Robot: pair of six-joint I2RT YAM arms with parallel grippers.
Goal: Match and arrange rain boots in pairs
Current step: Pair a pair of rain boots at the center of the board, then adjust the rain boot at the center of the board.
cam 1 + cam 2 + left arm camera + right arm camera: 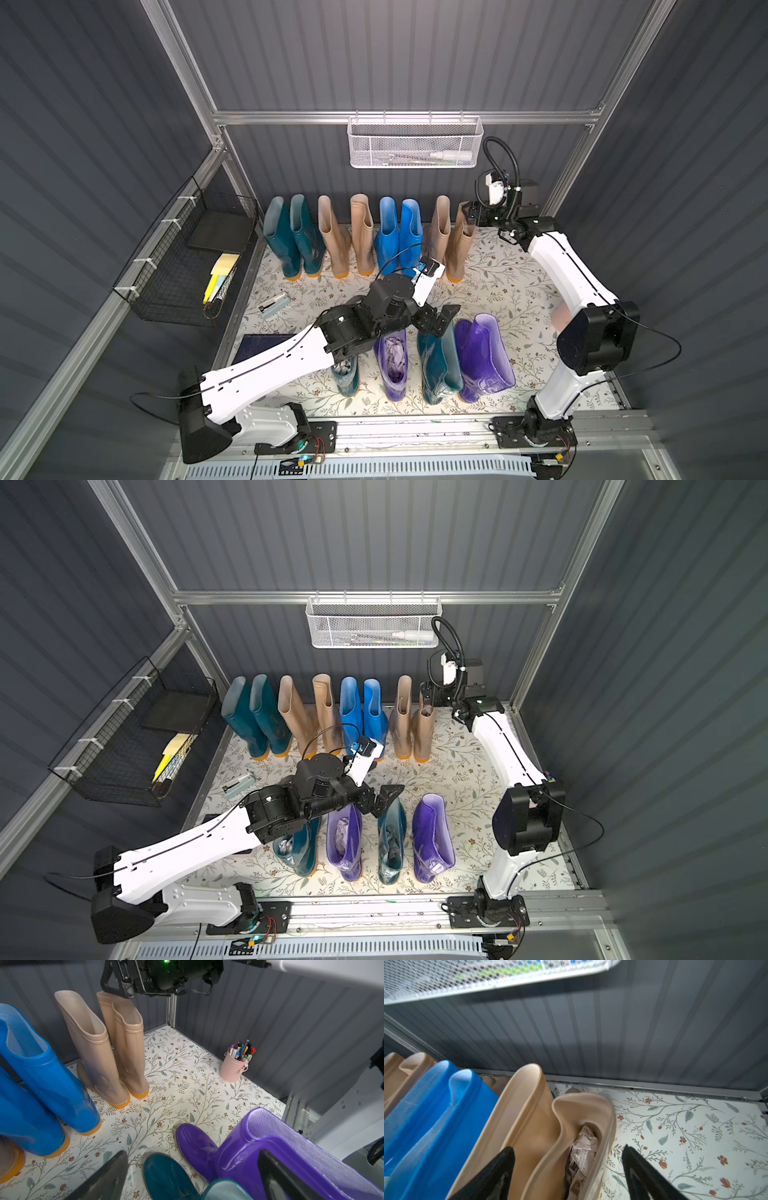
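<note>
Nearest the bases, the front row stands upright and unmatched: teal boot (347, 376), purple boot (392, 370), second teal boot (440, 370), second purple boot (486, 361). The left gripper (441, 319) hangs just above the second teal boot's mouth, jaws wide apart and holding nothing. The left wrist view shows that boot between its fingers (108, 1180). The shaft runs vertical, straight below the gripper, so I judge the next move to be a short drop onto the rim, then a swap to bring like colours together. The left arm is much the nearer. Against the far wall, four pairs stand matched: teal pair (293, 237), beige pair (349, 237), blue pair (399, 237), end beige pair (451, 241). The right gripper (471, 212) is open over the last beige boot (583, 1126), astride its rim without pinching.
</note>
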